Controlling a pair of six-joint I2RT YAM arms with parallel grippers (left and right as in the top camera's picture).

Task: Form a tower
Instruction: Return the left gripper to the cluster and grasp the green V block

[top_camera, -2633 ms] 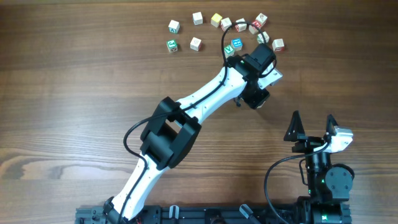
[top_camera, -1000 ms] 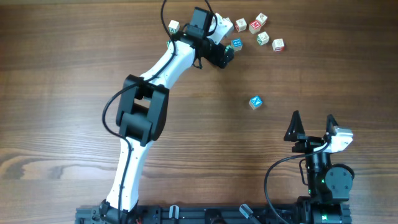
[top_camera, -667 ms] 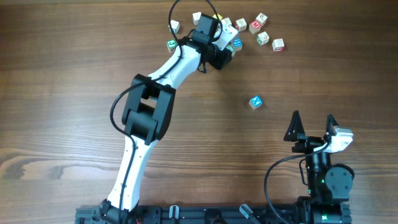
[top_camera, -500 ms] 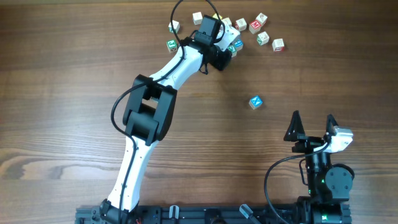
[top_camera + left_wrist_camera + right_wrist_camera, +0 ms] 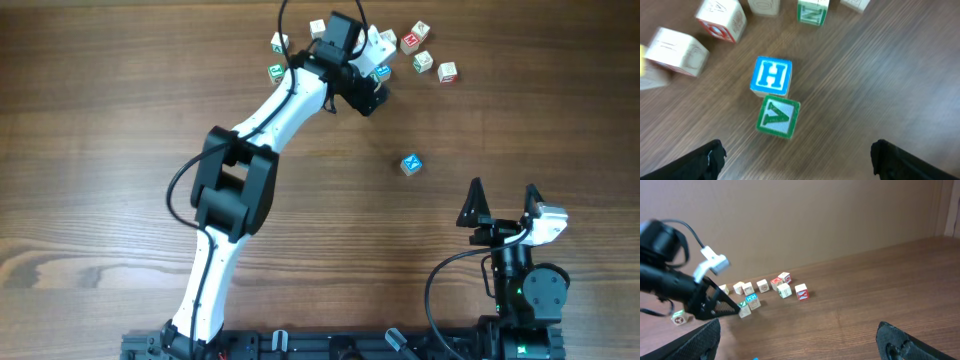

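Left arm stretched long across the table (image 5: pixel 100 150), elbow mid-table, wrist up at the far cube cluster (image 5: pixel 420 45). Left gripper (image 5: pixel 372 98) angled down over the near side of the cluster, jaws wide, nothing between them. In the wrist view its fingers (image 5: pixel 710 160) sit at the bottom corners with bare wood between.

V cube (image 5: pixel 778 117) lies just ahead of the gripper, green face up, slightly turned, its corner touching the blue H cube (image 5: pixel 771 76) behind it. Can't tell if anything is under the V cube. More cubes are packed close behind and to the left of the H cube.

Right arm folded at its base on the near edge, right gripper (image 5: pixel 503 195) pointing up-table, jaws wide, holding nothing.

X cube (image 5: pixel 411 164) alone mid-table, well apart from the cluster, between it and the right gripper. Bare wood all around it. The cluster sits near the far side, with the wall behind it in the right wrist view.
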